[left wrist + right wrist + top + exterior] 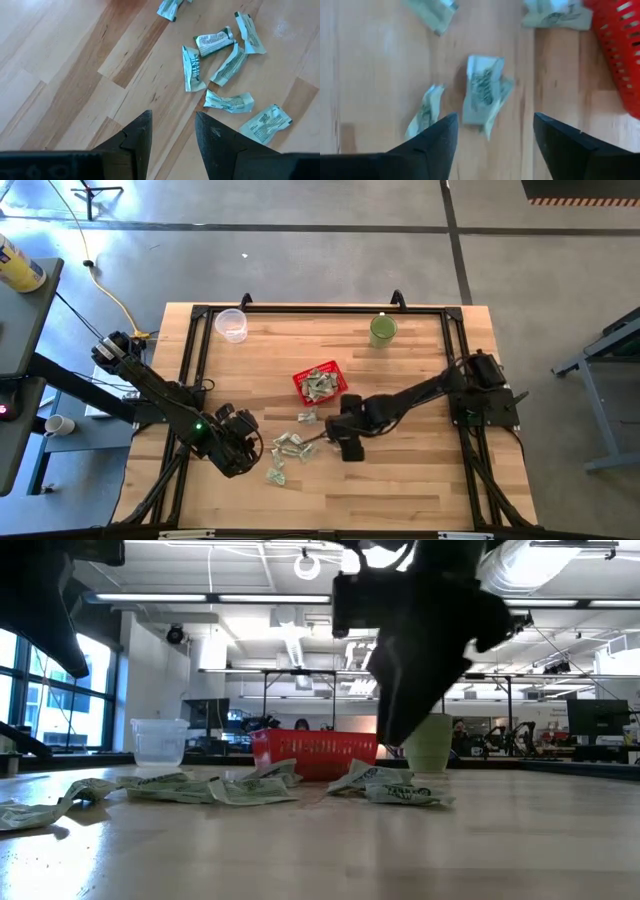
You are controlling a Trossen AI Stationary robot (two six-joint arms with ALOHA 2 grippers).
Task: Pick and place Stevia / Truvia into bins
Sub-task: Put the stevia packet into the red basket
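Several pale green and white sachets (290, 446) lie flat on the wooden table near its middle, and more fill the red basket (320, 383). My right gripper (492, 131) is open and hovers above a crumpled pair of sachets (483, 95), just on the near side of the basket (620, 50). My left gripper (172, 131) is open too, over bare wood to the left of the scattered sachets (220, 55). In the low view the sachets (240, 788) lie in front of the basket (315, 755).
A clear plastic cup (231, 324) stands at the far left of the table and a green cup (383, 330) at the far right. A black frame (320, 309) runs along the table's edges. Bare wood lies toward the near edge.
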